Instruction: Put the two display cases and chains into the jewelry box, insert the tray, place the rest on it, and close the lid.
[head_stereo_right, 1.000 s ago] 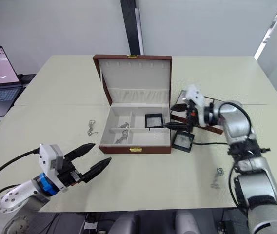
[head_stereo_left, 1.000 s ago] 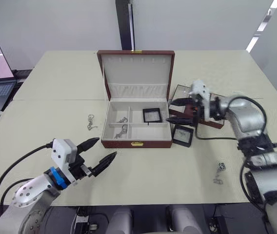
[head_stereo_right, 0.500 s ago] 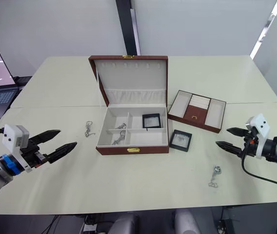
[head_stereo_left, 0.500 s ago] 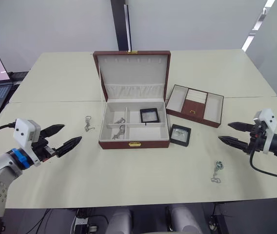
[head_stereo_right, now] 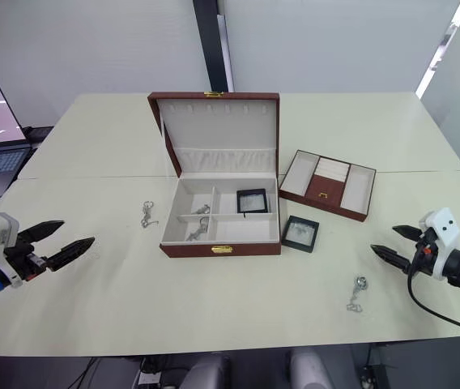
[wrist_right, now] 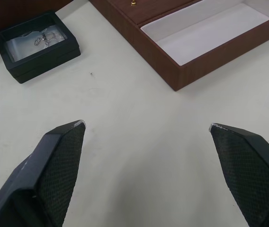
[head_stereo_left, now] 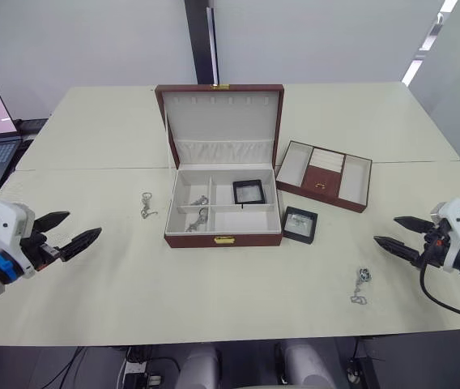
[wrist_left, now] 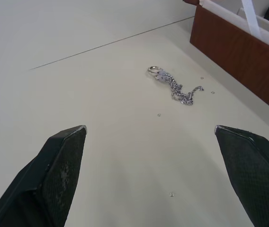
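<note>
Right chain (head_stereo_left: 360, 287): near right on table, loose, not yet boxed.
Left gripper (head_stereo_left: 66, 232): near left edge, fingers spread wide, empty, above bare table; left chain ahead of it in its wrist view.
Right gripper (head_stereo_left: 402, 232): near right edge, fingers spread wide, empty, touching nothing; faces the loose case and tray in its wrist view.
Loose case (head_stereo_left: 300, 224): flat on table just right of the box's front corner, outside the box, still to go in.
Left chain (head_stereo_left: 146, 204): on table left of box, apart from it, still to go in.
Box (head_stereo_left: 223, 238): centre of table, open.
Chains in box (head_stereo_left: 199, 209): two small silvery bits in the left compartments, look like chains, too small to be sure.
Boxed case (head_stereo_left: 249, 191): inside the box, far right compartment, done.
Tray (head_stereo_left: 324, 174): on table right of box, farther than loose case, not inserted.
Lid (head_stereo_left: 222, 113): standing upright, not closed.
Progress: early; likely one case plus some chains in. Left: second case, two loose chains, tray, lid.
</note>
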Robot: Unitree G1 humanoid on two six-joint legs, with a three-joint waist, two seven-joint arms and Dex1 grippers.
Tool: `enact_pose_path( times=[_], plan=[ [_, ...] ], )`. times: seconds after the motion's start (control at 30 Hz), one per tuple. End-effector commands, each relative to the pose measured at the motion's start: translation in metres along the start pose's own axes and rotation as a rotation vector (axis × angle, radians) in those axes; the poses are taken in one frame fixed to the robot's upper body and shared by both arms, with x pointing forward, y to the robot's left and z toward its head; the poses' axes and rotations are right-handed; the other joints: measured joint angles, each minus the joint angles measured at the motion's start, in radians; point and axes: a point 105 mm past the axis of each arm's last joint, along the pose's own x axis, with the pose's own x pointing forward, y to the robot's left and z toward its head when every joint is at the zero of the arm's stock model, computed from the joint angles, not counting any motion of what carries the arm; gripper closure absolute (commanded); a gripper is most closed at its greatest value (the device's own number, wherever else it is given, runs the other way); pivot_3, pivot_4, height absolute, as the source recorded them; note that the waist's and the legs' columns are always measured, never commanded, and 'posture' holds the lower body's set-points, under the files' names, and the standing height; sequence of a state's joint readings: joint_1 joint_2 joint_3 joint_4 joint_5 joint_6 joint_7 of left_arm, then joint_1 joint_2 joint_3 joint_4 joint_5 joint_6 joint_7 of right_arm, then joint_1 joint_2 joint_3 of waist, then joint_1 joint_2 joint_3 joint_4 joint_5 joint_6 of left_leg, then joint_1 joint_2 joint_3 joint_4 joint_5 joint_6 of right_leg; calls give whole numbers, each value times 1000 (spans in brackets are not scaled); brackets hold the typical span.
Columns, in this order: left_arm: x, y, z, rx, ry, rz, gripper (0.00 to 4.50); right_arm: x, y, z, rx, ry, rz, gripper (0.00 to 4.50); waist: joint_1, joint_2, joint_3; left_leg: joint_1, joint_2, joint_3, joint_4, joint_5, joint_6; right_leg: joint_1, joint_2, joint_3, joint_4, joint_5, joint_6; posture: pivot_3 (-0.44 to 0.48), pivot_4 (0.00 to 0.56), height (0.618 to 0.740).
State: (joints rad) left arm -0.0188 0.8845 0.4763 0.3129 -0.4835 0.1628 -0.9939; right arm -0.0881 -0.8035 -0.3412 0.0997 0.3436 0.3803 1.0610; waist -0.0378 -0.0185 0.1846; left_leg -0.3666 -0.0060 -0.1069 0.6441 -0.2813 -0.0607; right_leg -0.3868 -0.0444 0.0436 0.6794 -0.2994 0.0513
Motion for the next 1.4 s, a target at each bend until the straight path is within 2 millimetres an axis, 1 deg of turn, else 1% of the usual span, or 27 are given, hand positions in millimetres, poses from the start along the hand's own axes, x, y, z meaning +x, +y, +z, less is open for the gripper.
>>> enact_pose_path(
  times=[0.03, 0.37, 0.53, 0.67, 0.8, 0.87, 1.0, 1.2, 1.27, 1.4],
  plan=[
    [-6, 9, 8, 31, -38, 44, 0, -5, -3, 4, -25, -18, -9, 39, 1, 0, 0, 0, 0, 0, 0, 0, 0, 0, 0, 0, 0, 0, 0, 0, 150, 740],
    [-8, 9, 0, 20, -30, 48, 0, -2, -5, 6, -23, -19, 3, 39, 1, 0, 0, 0, 0, 0, 0, 0, 0, 0, 0, 0, 0, 0, 0, 0, 150, 740],
    [-8, 8, 0, 25, -37, 48, 0, -3, -5, 4, -18, -18, 3, 39, 1, 0, 0, 0, 0, 0, 0, 0, 0, 0, 0, 0, 0, 0, 0, 0, 150, 740],
    [-3, 1, 1, 35, -45, 13, 0, -3, -5, 4, -16, -18, 6, 39, 1, 0, 0, 0, 0, 0, 0, 0, 0, 0, 0, 0, 0, 0, 0, 0, 150, 740],
    [10, -25, 9, 46, -86, -84, 0, -3, -2, 10, -20, -35, 27, 39, 3, 0, 0, 0, 0, 0, 0, 0, 0, 0, -1, 0, 0, 0, 0, 0, 150, 740],
    [19, -46, 15, 45, -111, -159, 0, 2, 3, 20, -27, -68, 57, 39, 3, 0, 0, 0, 0, 0, 0, 0, 0, 0, -1, 0, 0, 0, 0, 0, 150, 740],
    [29, -81, 26, 54, -153, -277, 0, 12, 17, 36, -58, -101, 127, 39, 0, 0, 0, 0, 0, 0, 1, 0, 0, 0, 0, 0, 1, 0, 0, 0, 150, 740],
    [29, -131, 42, 65, -194, -458, 0, 22, 40, 51, -112, -100, 237, 39, 3, 0, 0, 0, 0, 0, 1, 0, 0, 1, -1, 1, 0, 0, 0, 0, 150, 740],
    [28, -143, 44, 71, -195, -504, 0, 24, 46, 52, -126, -92, 264, 39, 5, 0, 0, 0, 0, 0, 1, 0, 0, 1, -1, 0, 0, 0, 0, 0, 150, 740],
    [25, -175, 48, 95, -220, -610, 0, 35, 65, 55, -183, -60, 339, 39, 5, 0, 0, 0, 0, 0, 1, 0, 0, 1, -1, 0, 0, 0, 0, 0, 150, 740]
  ],
)
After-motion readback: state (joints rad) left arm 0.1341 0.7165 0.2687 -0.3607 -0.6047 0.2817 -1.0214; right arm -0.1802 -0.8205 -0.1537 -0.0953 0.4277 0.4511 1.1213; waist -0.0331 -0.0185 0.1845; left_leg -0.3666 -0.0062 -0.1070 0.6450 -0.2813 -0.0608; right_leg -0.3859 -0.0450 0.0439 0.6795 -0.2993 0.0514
